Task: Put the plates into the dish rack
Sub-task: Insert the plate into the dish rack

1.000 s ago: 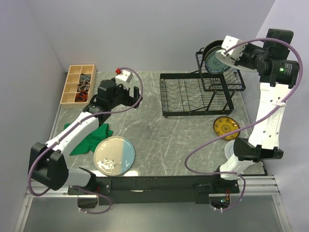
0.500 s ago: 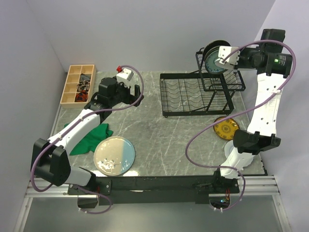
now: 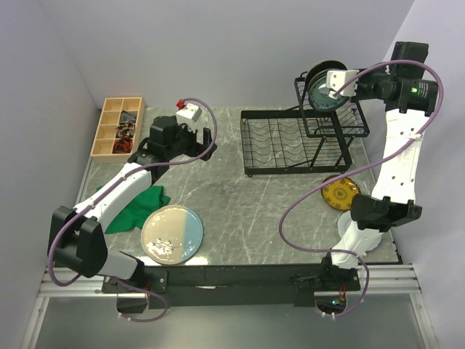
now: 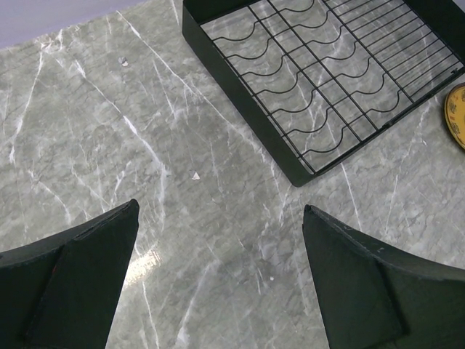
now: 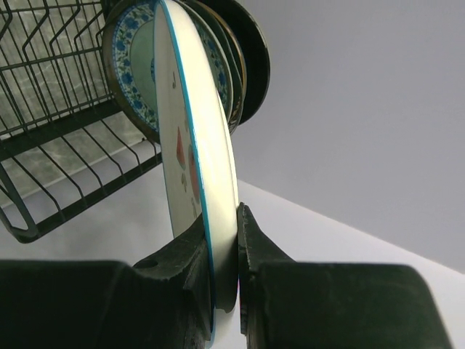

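Left hand [image 4: 221, 287] hung spread wide and empty over bare counter [image 3: 240, 211] at about eleven o'clock. One wooden box [image 3: 118, 127] sat off to its nine o'clock side, at the counter's edge. At seven o'clock a single green cloth [image 3: 138, 205] lay beside the cream-and-blue plate [image 3: 172, 233], which rested flat.

Toward one o'clock stood the one dish rack [image 3: 245, 145], with no plate showing in its lower tray [image 3: 290, 142]. The yellow patterned plate [image 3: 339, 192] lay flat at four o'clock, near the right arm's base.

Up at two o'clock the right hand [image 5: 221, 251] pinched the lower rim of the watermelon plate [image 5: 192, 145]. It held the plate on edge at the upper basket [image 3: 341, 129], close against a blue-flowered plate [image 5: 123, 65]; whether the two touched could not be told. Behind those, a black plate [image 5: 254, 65] and at least one brown-rimmed plate stood upright.

That made three plates on the counter, one in the hand and at least three in the basket. They looked like glazed ware: stiff, smooth, likely slippery, and easily chipped against wire or each other. The rim seemed the only sound hold, and the flat ones would probably need an edge tipped up first.
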Controlling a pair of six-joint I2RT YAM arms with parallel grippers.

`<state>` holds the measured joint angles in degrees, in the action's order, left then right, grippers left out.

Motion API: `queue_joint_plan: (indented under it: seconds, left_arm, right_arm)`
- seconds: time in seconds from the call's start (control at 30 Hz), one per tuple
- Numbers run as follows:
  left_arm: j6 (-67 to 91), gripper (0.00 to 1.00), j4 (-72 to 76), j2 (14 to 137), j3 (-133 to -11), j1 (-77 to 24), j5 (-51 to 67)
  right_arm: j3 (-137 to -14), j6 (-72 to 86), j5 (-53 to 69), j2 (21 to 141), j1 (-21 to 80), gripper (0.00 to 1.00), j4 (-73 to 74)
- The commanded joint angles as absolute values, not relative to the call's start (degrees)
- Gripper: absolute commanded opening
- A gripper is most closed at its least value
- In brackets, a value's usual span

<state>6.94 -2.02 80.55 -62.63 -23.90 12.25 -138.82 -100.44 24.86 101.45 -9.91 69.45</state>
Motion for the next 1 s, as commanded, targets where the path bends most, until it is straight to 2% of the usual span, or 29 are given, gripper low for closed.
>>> queue_joint_plan:
  seconds: [0.0, 0.97]
  left_arm:
    - [7.8, 0.99, -1.8, 80.2, -64.8, -23.6, 13.5]
    - [9.3, 1.00, -2.5, 79.6, -63.9, -23.6, 12.9]
  right_arm:
    - [-141.6, -104.0, 27.0, 101.0, -9.0, 0.00, 61.0]
    - [-139.9, -102.6, 29.9, 102.8, -7.3, 0.00, 62.9]
